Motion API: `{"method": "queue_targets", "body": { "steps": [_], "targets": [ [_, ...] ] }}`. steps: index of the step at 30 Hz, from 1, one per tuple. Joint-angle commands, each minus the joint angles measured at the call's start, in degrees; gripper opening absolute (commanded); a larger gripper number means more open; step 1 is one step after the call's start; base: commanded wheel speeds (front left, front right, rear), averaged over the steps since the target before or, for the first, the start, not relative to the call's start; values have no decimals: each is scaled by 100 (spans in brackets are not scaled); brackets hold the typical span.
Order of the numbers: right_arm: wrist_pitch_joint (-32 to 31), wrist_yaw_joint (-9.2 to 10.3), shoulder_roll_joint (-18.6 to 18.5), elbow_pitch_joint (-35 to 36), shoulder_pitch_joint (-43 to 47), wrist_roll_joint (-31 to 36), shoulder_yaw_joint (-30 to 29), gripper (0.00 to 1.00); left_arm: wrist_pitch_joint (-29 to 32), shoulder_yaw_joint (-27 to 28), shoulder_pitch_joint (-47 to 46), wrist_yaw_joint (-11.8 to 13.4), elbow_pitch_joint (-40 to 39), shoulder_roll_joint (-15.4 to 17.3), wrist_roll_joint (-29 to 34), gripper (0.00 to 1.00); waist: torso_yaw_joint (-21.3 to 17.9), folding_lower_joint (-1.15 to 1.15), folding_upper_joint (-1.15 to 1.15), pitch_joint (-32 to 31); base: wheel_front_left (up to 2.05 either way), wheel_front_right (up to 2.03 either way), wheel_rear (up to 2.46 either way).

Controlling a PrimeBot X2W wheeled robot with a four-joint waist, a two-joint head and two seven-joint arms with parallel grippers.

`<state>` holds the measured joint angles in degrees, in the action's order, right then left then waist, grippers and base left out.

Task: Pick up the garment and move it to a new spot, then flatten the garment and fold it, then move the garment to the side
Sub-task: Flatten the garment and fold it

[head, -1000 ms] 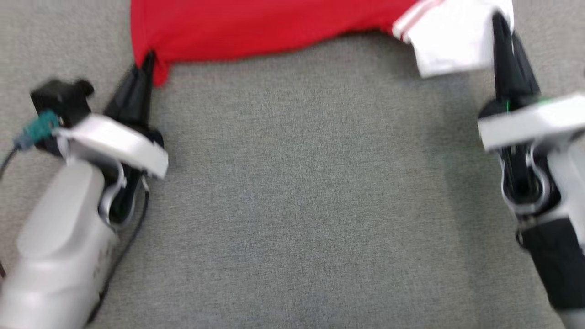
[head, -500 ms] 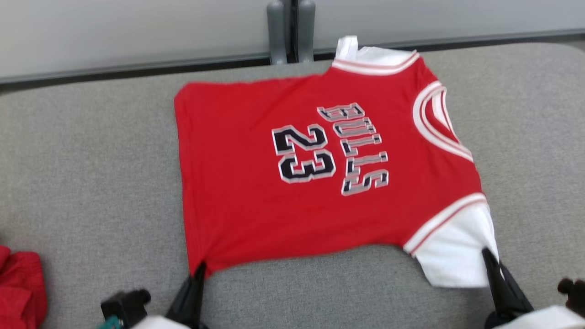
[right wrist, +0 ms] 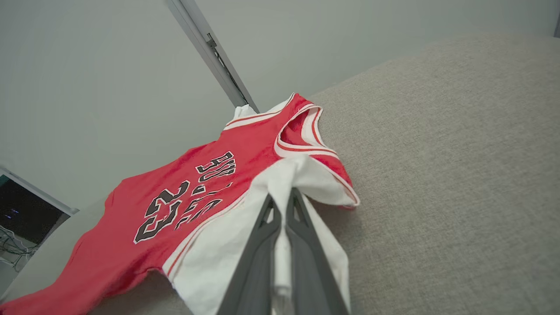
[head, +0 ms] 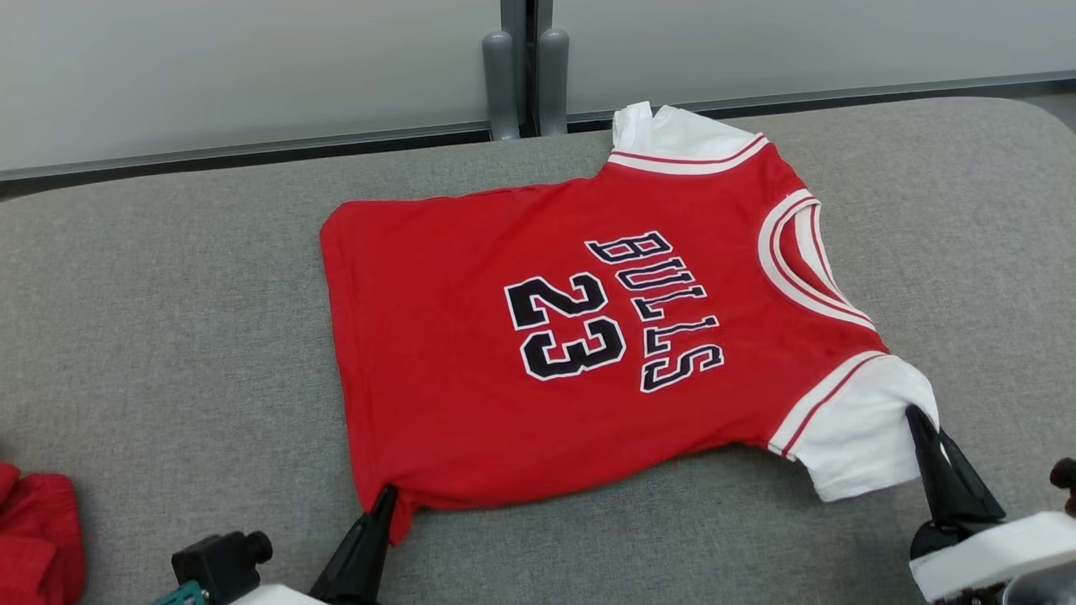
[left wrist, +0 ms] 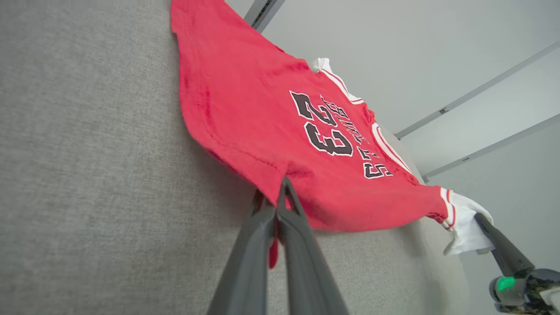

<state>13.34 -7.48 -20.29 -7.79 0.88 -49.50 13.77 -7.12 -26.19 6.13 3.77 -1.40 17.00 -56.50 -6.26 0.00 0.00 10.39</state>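
Note:
The garment [head: 471,353] is a red jersey with white sleeves, "BULLS" and "23" on it, spread on the grey padded table [head: 168,319], neck to the right. My left gripper [head: 385,496] is shut on its near left hem corner; the left wrist view shows red cloth [left wrist: 306,144] pinched at that gripper's tips [left wrist: 283,183]. My right gripper [head: 915,418] is shut on the near white sleeve [head: 857,428]; the right wrist view has white fabric [right wrist: 227,249] caught between that gripper's tips [right wrist: 282,197]. The near edge hangs slightly lifted between the two grips.
Another red cloth [head: 38,538] lies at the table's near left edge. A grey wall with two upright posts [head: 521,71] runs behind the table's far edge. Bare grey padding lies left and right of the jersey.
The camera has tilted up, bringing the whole jersey and the wall into view. Both grippers stay shut on the hem corner and the sleeve, and the jersey sits slightly nearer and flatter.

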Motion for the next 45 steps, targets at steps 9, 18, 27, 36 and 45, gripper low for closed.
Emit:
{"method": "queue_targets", "body": {
  "steps": [9, 18, 27, 36, 45],
  "targets": [
    [-866, -3, -264, -49, -1146, 218, 261, 0, 958, 166, -783, 204, -441, 254, -443, 0, 44, 0, 0, 236, 0, 0, 0],
    [-1357, -3, -415, -602, -2089, 280, 570, 0, 1518, 531, -1387, 412, -317, 290, -1006, 0, 145, 0, 0, 489, 0, 0, 0],
    [-1514, -3, -503, -1188, -2959, 316, 920, 30, 1846, 327, -1957, 423, 174, 304, -862, 5, 219, 0, 0, 727, 0, 0, 0],
    [-1009, -3, -570, -1630, -3291, 440, 998, 100, 1640, 403, -2275, 375, 514, 310, -699, 100, 282, 0, 0, 878, 0, 0, 0],
    [-801, -3, -1027, -1223, -2292, 835, 991, 100, 1321, 237, -1595, 468, 228, 569, -258, 100, 151, 0, 0, 681, 0, 0, 0]
  ]
}}
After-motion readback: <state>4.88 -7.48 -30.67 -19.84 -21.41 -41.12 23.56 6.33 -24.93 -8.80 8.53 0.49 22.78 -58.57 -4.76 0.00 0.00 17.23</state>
